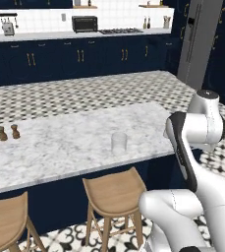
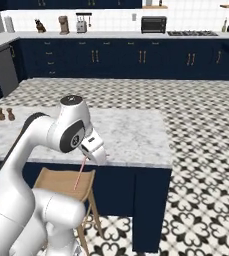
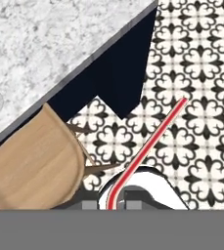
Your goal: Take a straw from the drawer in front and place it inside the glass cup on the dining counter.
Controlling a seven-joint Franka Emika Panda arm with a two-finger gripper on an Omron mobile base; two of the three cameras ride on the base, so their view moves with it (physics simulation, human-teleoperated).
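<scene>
Clamping the straw [image 3: 150,141] between its closed fingers, the gripper [image 3: 116,199] hung off the near edge of the counter [image 1: 70,142], above the patterned floor [image 3: 201,58]. From the hand camera the thin red stick ran up and away from the fingertips, its free end over the black-and-white tiles. From the right base camera the straw [image 2: 79,175] hung slanting down below the gripper [image 2: 92,156], in front of the counter's navy base and over a wooden stool [image 2: 61,182].

The cup [image 1: 119,141] stood upright on the marbled top, near the front edge and towards the arm's end of the island, with nothing in it. In the hand view a pale rounded shape at the left edge of the marble may have been the same cup, though it was too faint to be sure. Straw and cup were apart, the straw lower than the countertop and out beyond its edge.

Two brown shakers [image 1: 9,132] stood side by side far along the counter, well away from the cup. A second stool [image 1: 6,221] stood under the overhang farther left. Along the back wall ran dark blue cabinets [image 1: 79,59], with a toaster oven [image 1: 84,23] on the worktop above them.
</scene>
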